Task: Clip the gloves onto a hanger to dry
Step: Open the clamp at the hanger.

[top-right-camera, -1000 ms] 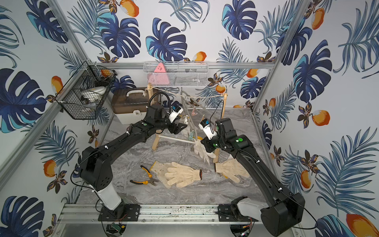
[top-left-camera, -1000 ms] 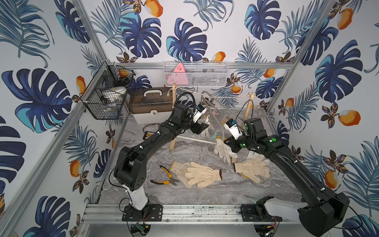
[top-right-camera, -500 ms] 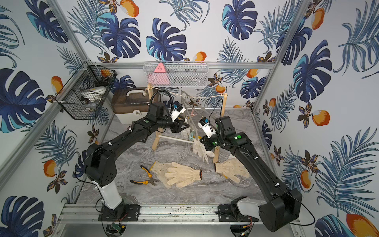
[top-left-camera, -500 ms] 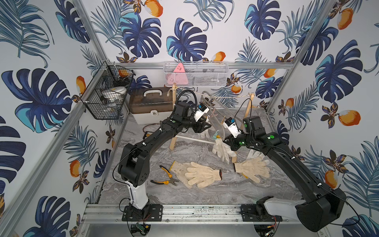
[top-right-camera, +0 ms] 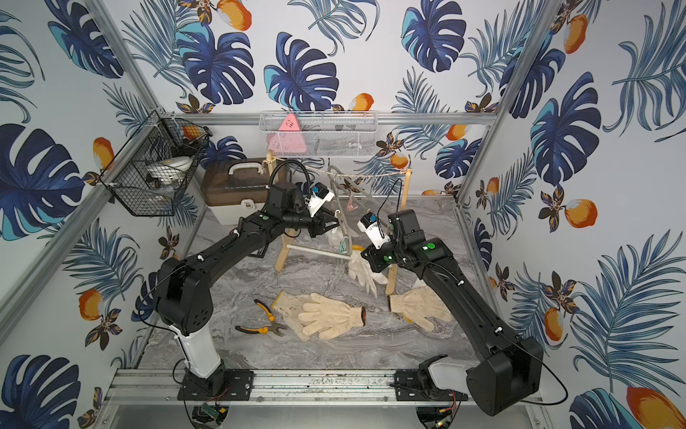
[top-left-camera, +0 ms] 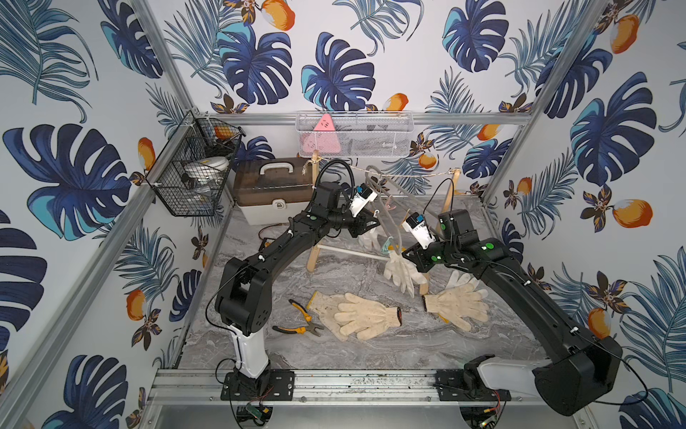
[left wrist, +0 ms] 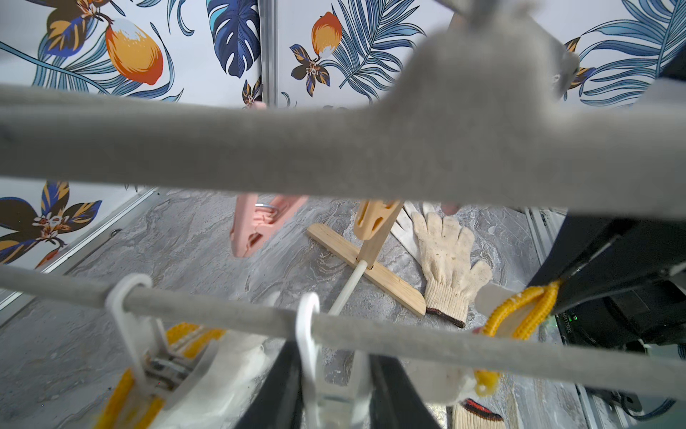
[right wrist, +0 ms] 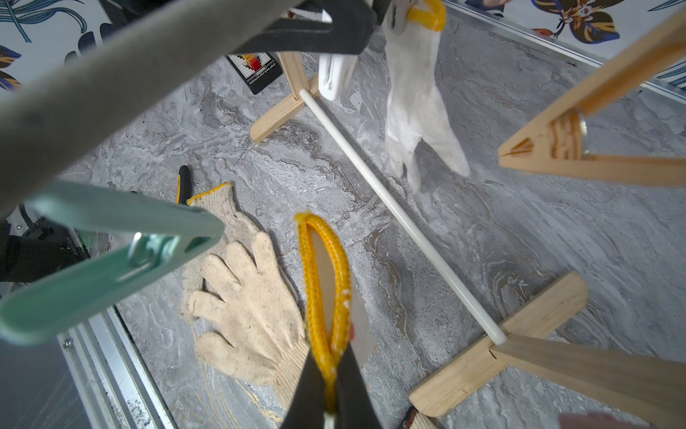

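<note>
Beneath the grey hanger, the left claw pinched a white clip; the right claw, clamped on the yellow cuff of a glove, would need to feed it squarely between the clip's lips.

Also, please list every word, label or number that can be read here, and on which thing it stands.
Nothing can be read with certainty.
Black card on the table: white print, too blurred.
Pink triangle in the white mesh basket: dark marks, too small.
Right arm housing: small white characters, unclear.
</note>
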{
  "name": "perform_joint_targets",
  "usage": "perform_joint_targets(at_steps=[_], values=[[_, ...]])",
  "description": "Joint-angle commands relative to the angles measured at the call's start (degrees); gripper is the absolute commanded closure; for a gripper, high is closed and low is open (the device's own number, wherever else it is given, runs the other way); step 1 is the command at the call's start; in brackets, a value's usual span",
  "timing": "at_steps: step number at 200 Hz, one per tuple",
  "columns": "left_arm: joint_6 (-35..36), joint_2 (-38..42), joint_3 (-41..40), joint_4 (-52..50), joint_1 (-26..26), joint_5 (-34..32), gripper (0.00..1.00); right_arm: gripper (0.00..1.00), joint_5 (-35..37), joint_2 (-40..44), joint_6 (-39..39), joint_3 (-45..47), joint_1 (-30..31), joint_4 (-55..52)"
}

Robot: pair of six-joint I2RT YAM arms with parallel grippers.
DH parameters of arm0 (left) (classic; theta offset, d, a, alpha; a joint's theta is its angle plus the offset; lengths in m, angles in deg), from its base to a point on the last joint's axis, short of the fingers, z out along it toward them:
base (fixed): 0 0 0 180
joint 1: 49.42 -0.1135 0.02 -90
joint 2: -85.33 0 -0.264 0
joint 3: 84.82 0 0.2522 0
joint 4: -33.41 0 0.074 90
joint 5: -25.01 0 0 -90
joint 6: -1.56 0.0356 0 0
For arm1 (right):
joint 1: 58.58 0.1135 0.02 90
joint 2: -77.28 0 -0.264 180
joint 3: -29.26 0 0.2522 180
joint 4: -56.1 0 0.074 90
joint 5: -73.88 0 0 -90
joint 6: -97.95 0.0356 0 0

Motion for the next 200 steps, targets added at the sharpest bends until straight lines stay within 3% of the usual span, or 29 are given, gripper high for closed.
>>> perform_joint_targets(at_steps=[1, 87, 200], values=[[-1.4, 0.5, -0.1, 2.1, -0.2, 3.1, 0.72, 1.00, -1.9, -1.0, 0.8, 0.4, 0.0, 3.6], [-2.7, 3.9, -2.7, 0.3, -0.2, 10.7, 0.75, 1.00, -17.3, -7.9, -1.7, 0.6, 0.0, 12.6], [-1.2, 5.5, -3.4, -3.9, -0.2, 14.0, 0.78, 1.00, -23.5, -11.9, -1.7, 1.5, 0.0, 21.7]])
